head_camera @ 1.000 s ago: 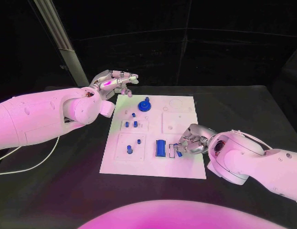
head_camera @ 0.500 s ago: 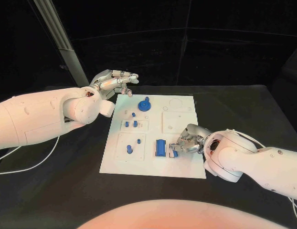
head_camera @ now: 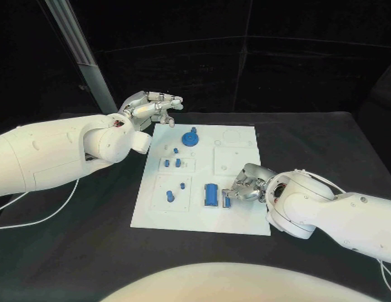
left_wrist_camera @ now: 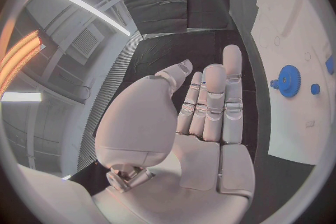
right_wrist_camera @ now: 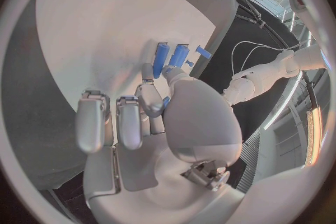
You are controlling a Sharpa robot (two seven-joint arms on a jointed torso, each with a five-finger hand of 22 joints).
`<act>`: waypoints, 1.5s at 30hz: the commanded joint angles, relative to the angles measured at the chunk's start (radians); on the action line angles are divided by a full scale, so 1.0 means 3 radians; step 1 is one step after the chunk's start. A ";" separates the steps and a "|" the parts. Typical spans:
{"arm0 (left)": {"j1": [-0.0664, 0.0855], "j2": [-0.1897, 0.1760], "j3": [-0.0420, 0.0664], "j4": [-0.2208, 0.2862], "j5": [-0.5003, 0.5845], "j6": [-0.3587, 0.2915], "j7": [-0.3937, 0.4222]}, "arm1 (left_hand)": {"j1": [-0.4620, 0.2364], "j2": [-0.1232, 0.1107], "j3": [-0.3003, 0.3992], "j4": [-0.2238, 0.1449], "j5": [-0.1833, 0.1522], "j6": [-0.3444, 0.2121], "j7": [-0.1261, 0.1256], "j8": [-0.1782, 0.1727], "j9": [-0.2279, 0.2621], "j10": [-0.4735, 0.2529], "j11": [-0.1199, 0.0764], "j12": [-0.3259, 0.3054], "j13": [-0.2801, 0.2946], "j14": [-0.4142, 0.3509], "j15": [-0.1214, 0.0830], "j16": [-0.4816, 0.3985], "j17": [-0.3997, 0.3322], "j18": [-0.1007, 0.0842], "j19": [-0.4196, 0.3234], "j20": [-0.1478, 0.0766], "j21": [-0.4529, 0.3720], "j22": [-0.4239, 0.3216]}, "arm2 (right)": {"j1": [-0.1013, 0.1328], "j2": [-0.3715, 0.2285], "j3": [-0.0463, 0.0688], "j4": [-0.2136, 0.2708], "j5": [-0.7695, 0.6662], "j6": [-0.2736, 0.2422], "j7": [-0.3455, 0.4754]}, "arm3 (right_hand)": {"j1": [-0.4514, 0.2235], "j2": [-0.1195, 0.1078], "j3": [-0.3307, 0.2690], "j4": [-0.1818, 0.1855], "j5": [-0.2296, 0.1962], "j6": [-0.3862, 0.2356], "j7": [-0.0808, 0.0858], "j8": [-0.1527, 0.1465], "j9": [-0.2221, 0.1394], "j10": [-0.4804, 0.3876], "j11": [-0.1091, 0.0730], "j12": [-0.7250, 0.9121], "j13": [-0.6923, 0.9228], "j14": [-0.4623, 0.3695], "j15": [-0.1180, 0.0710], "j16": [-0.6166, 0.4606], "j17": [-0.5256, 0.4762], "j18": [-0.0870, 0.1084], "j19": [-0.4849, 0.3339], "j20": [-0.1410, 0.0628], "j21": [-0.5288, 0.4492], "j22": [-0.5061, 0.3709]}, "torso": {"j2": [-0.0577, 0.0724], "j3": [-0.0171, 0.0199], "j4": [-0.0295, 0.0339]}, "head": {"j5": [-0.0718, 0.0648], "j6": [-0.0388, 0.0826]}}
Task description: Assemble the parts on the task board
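The white task board point(head_camera: 205, 217) lies in the middle of the black table point(head_camera: 341, 145), its long side running from near to far. On it, a blue gear-shaped part with a short stem point(head_camera: 190, 138) stands toward the board's 12 o'clock end; the left wrist view shows the same gear point(left_wrist_camera: 288, 80) on the white plate beyond the left hand's fingertips. Below it, around the board's centre-left, sit several small blue pegs point(head_camera: 172, 163), and further toward 7 o'clock two more small blue pieces point(head_camera: 171, 195). At about 5 o'clock of the board's centre lies a pair of long blue blocks point(head_camera: 212, 195), side by side. The right hand point(head_camera: 247, 186) rests low over the board at the 3 o'clock side of these blocks, fingers curled in narrowly; in the right wrist view a small blue piece point(right_wrist_camera: 166, 102) shows on the board beside the fingertips of that hand point(right_wrist_camera: 150, 117), not held, with the long blocks point(right_wrist_camera: 170, 57) just beyond the fingertips. The left hand point(head_camera: 150, 108) hovers off the board's far-left corner, at about 11 o'clock, well apart from the parts; in its wrist view the fingers point(left_wrist_camera: 210, 103) lie straight and close together, the thumb set a little apart, holding nothing. A grey upright post point(head_camera: 80, 53) stands behind the table at the far left.
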 commanded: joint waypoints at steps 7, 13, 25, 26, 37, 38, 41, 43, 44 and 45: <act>0.0008 0.0005 0.0003 0.0002 -0.0008 0.0034 0.0012 | 0.0021 -0.0001 0.0002 -0.0020 -0.0007 -0.0016 -0.0003 0.0018 -0.0001 -0.0018 0.0003 0.0011 -0.0003 -0.0015 0.0001 0.0014 -0.0003 0.0049 0.0013 0.0008 -0.0012 -0.0005 | 0.0002 0.0013 0.0000 -0.0005 -0.0137 0.0128 -0.0080 | -0.0346 -0.0043 -0.0207 0.0107 -0.0325 0.0000 0.0028 0.0012 0.0029 0.0034 0.0006 -0.0007 0.0003 0.0217 -0.0014 -0.0004 0.0232 -0.0058 0.0033 -0.0019 0.0011 0.0071 | -0.0001 0.0001 -0.0003 | 0.0003 -0.0005; 0.0008 0.0007 0.0003 0.0000 -0.0008 0.0034 0.0010 | 0.0021 -0.0001 0.0002 -0.0020 -0.0007 -0.0016 -0.0003 0.0018 -0.0001 -0.0018 0.0003 0.0011 -0.0003 -0.0015 0.0001 0.0014 -0.0003 0.0049 0.0013 0.0008 -0.0012 -0.0005 | 0.0002 0.0010 0.0000 -0.0001 -0.0184 0.0138 -0.0091 | -0.0579 0.0001 -0.0524 0.0107 -0.1248 -0.0035 0.0029 0.0017 0.0066 0.0020 0.0009 -0.0049 -0.0003 0.0213 -0.0013 -0.0023 0.0212 -0.0053 0.0025 -0.0018 -0.0007 0.0050 | -0.0003 0.0001 0.0000 | 0.0001 -0.0008; 0.0008 0.0007 0.0003 -0.0006 -0.0008 0.0038 0.0004 | 0.0021 -0.0001 0.0002 -0.0020 -0.0007 -0.0016 -0.0003 0.0018 -0.0001 -0.0018 0.0003 0.0011 -0.0003 -0.0015 0.0001 0.0014 -0.0003 0.0049 0.0013 0.0008 -0.0012 -0.0005 | 0.0002 -0.0063 0.0000 0.0069 -0.0203 0.0196 -0.0006 | -0.0455 0.0084 -0.0723 0.0049 -0.1303 -0.0047 0.0025 0.0037 0.0110 0.0027 0.0008 -0.0044 0.0023 0.0216 -0.0014 -0.0025 0.0216 -0.0054 0.0029 -0.0016 -0.0008 0.0056 | -0.0005 0.0003 -0.0005 | 0.0000 -0.0005; 0.0008 0.0007 0.0003 -0.0006 -0.0008 0.0038 0.0004 | 0.0021 -0.0001 0.0002 -0.0020 -0.0007 -0.0016 -0.0003 0.0018 -0.0001 -0.0018 0.0003 0.0011 -0.0003 -0.0015 0.0001 0.0014 -0.0003 0.0049 0.0013 0.0008 -0.0012 -0.0005 | 0.0002 -0.0076 0.0000 0.0075 -0.0203 0.0186 0.0011 | -0.0386 0.0098 -0.0740 0.0021 -0.1284 -0.0050 0.0025 0.0039 0.0117 0.0027 0.0007 -0.0047 0.0025 0.0216 -0.0014 -0.0025 0.0217 -0.0054 0.0028 -0.0016 -0.0010 0.0054 | -0.0006 0.0003 -0.0006 | 0.0002 -0.0002; 0.0006 -0.0035 0.0002 0.0013 -0.0008 0.0144 0.0162 | 0.0008 -0.0018 -0.0013 -0.0017 -0.0012 -0.0019 -0.0011 0.0024 -0.0002 -0.0021 0.0002 0.0020 -0.0005 -0.0048 0.0003 -0.0015 -0.0069 0.0047 0.0006 0.0010 -0.0018 -0.0010 | 0.0037 -0.0449 0.0003 -0.0002 0.1197 -0.0399 0.2064 | 0.0245 0.0206 -0.0789 -0.0232 -0.1193 -0.0571 0.0243 -0.0212 0.0024 -0.0776 0.0192 -0.1685 -0.1065 -0.0106 0.0135 -0.0900 -0.0868 0.0187 -0.0553 0.0106 -0.0884 -0.1165 | -0.0069 -0.0020 -0.0020 | -0.0044 0.0136; 0.0005 -0.0043 0.0002 0.0015 -0.0008 0.0160 0.0189 | -0.0001 -0.0026 -0.0024 -0.0015 -0.0019 -0.0015 -0.0020 0.0030 -0.0001 -0.0020 -0.0003 0.0025 -0.0007 -0.0092 0.0003 -0.0055 -0.0137 0.0049 -0.0013 0.0010 -0.0031 -0.0018 | 0.0061 -0.0470 0.0003 -0.0048 0.1447 -0.0404 0.2286 | 0.0308 0.0228 -0.0797 -0.0254 -0.1182 -0.0612 0.0268 -0.0226 0.0016 -0.0879 0.0217 -0.1830 -0.1178 -0.0244 0.0158 -0.1259 -0.1249 0.0258 -0.0764 0.0131 -0.1223 -0.1581 | -0.0081 -0.0023 -0.0022 | -0.0050 0.0146; 0.0003 -0.0044 0.0002 -0.0013 -0.0008 0.0192 0.0256 | -0.0039 -0.0041 -0.0086 0.0006 -0.0080 -0.0025 -0.0034 0.0035 -0.0005 -0.0036 -0.0005 0.0015 -0.0020 -0.0317 0.0017 -0.0261 -0.0288 0.0045 -0.0180 0.0024 -0.0162 -0.0092 | 0.0131 -0.0473 0.0004 -0.0237 0.2100 -0.0375 0.2794 | 0.0447 0.0288 -0.0821 -0.0291 -0.1178 -0.0762 0.0383 -0.0308 -0.0037 -0.1226 0.0348 -0.2375 -0.1638 -0.0744 0.0284 -0.2403 -0.2247 0.0358 -0.1256 0.0231 -0.2099 -0.2452 | -0.0129 -0.0031 -0.0046 | -0.0069 0.0233; -0.0002 -0.0029 0.0002 -0.0056 -0.0006 0.0191 0.0290 | -0.0059 -0.0058 -0.0152 0.0021 -0.0109 -0.0053 -0.0032 0.0014 -0.0010 -0.0045 0.0006 -0.0020 -0.0027 -0.0543 0.0041 -0.0581 -0.0439 0.0045 -0.0409 0.0051 -0.0363 -0.0213 | 0.0173 -0.0437 0.0005 -0.0401 0.2451 -0.0329 0.3052 | 0.0501 0.0300 -0.0847 -0.0321 -0.1191 -0.0806 0.0458 -0.0342 -0.0080 -0.1384 0.0448 -0.2659 -0.1924 -0.0947 0.0384 -0.2787 -0.2445 0.0344 -0.1416 0.0327 -0.2441 -0.2666 | -0.0171 -0.0040 -0.0060 | -0.0075 0.0261; -0.0008 -0.0018 0.0002 -0.0086 0.0002 0.0191 0.0306 | -0.0086 -0.0062 -0.0198 0.0045 -0.0121 -0.0063 -0.0037 0.0001 -0.0010 -0.0040 0.0013 -0.0047 -0.0029 -0.0681 0.0077 -0.0824 -0.0549 0.0035 -0.0549 0.0077 -0.0497 -0.0299 | 0.0193 -0.0409 0.0005 -0.0500 0.2613 -0.0302 0.3173 | 0.0516 0.0312 -0.0866 -0.0337 -0.1208 -0.0832 0.0472 -0.0353 -0.0110 -0.1408 0.0490 -0.2762 -0.2065 -0.1012 0.0427 -0.2968 -0.2551 0.0354 -0.1465 0.0365 -0.2610 -0.2779 | -0.0186 -0.0043 -0.0068 | -0.0074 0.0277; -0.0013 -0.0007 0.0001 -0.0112 0.0014 0.0188 0.0319 | -0.0091 -0.0053 -0.0233 0.0059 -0.0127 -0.0065 -0.0038 -0.0009 -0.0010 -0.0033 0.0029 -0.0078 -0.0030 -0.0759 0.0101 -0.1035 -0.0644 0.0032 -0.0660 0.0104 -0.0617 -0.0382 | 0.0209 -0.0380 0.0006 -0.0583 0.2726 -0.0283 0.3262 | 0.0528 0.0315 -0.0884 -0.0357 -0.1245 -0.0898 0.0501 -0.0360 -0.0148 -0.1487 0.0524 -0.2868 -0.2189 -0.1200 0.0484 -0.3191 -0.2674 0.0338 -0.1591 0.0417 -0.2806 -0.2898 | -0.0206 -0.0045 -0.0078 | -0.0075 0.0304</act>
